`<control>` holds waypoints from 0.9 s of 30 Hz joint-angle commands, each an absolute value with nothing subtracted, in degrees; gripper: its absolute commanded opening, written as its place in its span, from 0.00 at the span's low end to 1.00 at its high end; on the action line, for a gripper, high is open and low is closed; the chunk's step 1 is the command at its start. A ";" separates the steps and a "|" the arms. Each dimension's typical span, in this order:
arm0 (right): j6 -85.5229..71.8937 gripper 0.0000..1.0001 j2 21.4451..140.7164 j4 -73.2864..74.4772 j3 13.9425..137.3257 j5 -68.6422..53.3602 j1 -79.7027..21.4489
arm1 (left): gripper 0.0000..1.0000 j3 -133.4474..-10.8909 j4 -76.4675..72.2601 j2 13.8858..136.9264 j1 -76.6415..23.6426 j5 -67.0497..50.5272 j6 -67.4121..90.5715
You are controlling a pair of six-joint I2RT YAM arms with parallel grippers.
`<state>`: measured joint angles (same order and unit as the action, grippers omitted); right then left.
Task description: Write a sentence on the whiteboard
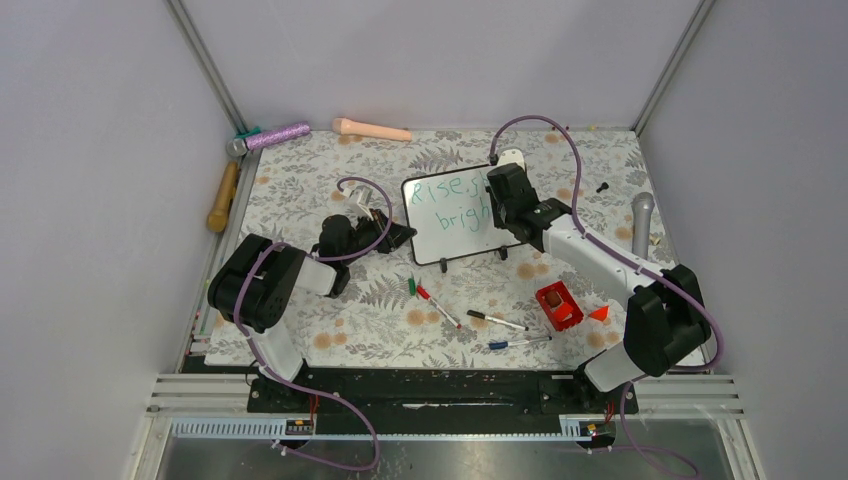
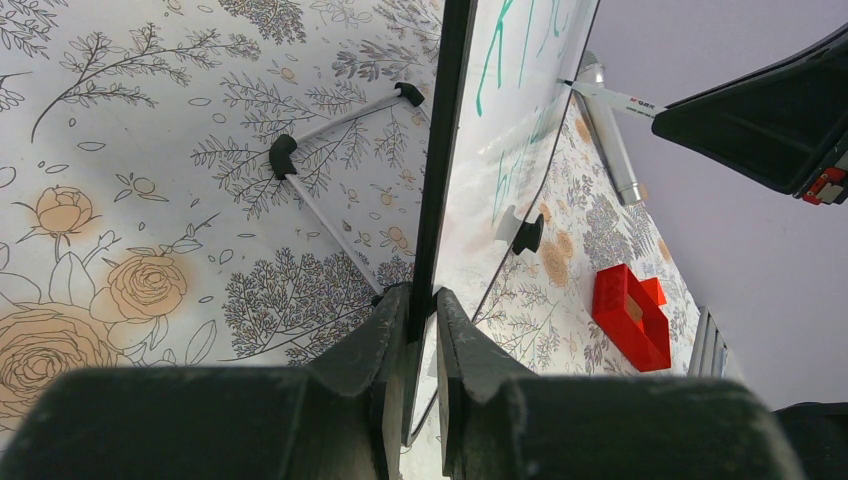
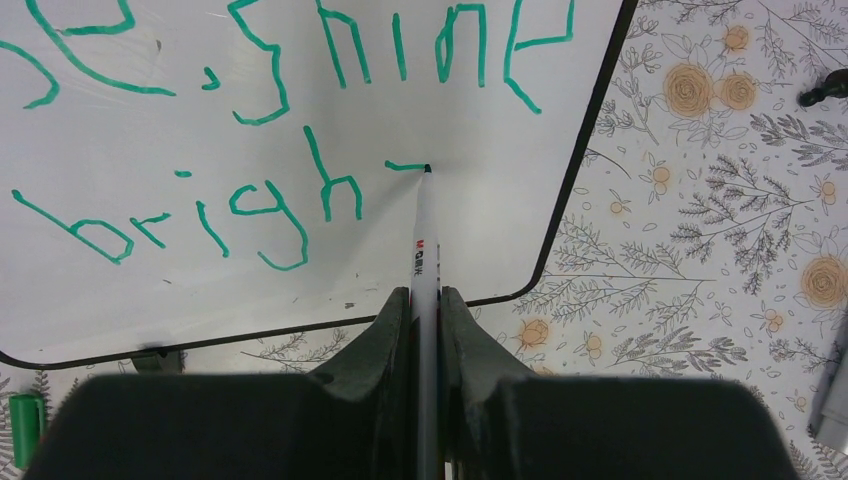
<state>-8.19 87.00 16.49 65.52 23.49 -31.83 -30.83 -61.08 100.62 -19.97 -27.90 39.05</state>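
Note:
The whiteboard (image 1: 450,215) stands tilted on its two black feet mid-table. The green sentence (image 3: 250,210) reads "Rise, shine" above "brigh", with a short stroke after the h. My left gripper (image 1: 395,235) is shut on the board's left edge; in the left wrist view the black frame (image 2: 440,150) runs between its fingers (image 2: 422,310). My right gripper (image 1: 505,190) is shut on a white marker (image 3: 424,240). Its tip touches the whiteboard (image 3: 480,230) at the end of that short stroke. The marker also shows in the left wrist view (image 2: 610,97).
Loose pens (image 1: 437,306) (image 1: 497,320) (image 1: 520,342) and a green cap (image 1: 412,284) lie in front of the board. A red box (image 1: 558,305) and a red piece (image 1: 599,313) sit right of them. A microphone (image 1: 641,215) lies at the right, and a wooden handle (image 1: 222,197), a purple stick (image 1: 275,134) and a tan object (image 1: 370,128) at the back left.

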 commanded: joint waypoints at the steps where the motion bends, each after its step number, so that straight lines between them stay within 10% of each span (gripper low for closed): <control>1: -7.90 0.00 85.93 16.35 66.64 24.98 -31.20 | 0.00 -31.38 -64.07 101.08 -19.19 -26.80 38.76; 27: -7.20 0.00 86.77 15.54 70.28 22.17 -31.11 | 0.00 -31.55 -63.81 101.16 -19.23 -26.83 38.72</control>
